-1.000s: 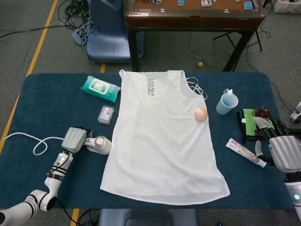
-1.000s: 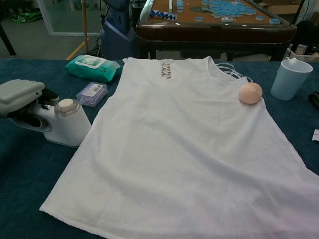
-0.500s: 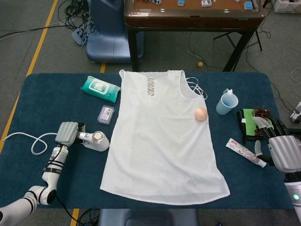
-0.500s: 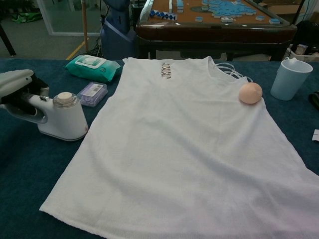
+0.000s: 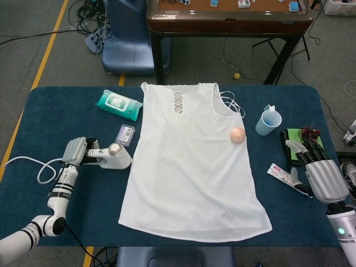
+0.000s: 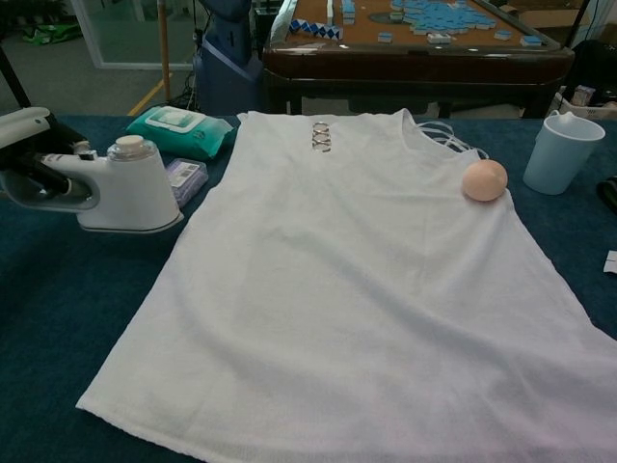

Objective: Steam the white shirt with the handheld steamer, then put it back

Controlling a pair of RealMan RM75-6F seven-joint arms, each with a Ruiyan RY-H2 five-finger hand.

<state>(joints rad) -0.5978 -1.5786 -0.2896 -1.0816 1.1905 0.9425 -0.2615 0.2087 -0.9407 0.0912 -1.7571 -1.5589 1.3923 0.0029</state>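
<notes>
The white shirt lies flat on the blue table, neckline at the far side. My left hand grips the handle of the white handheld steamer, whose head is right beside the shirt's left edge. In the chest view the steamer shows at the left with its round cap on top, and my left hand is at the frame's edge. My right hand hovers over the table's right side, fingers spread, holding nothing. The chest view does not show it.
A peach ball lies on the shirt's right shoulder. A pale blue cup, a toothpaste tube and a green item are on the right. A wipes pack and a small box lie left of the shirt. The steamer's white cord loops off left.
My left hand has carried the steamer farther from me and turned it, so its head now is in the air beside the shirt's left edge. My right hand has shifted slightly left.
</notes>
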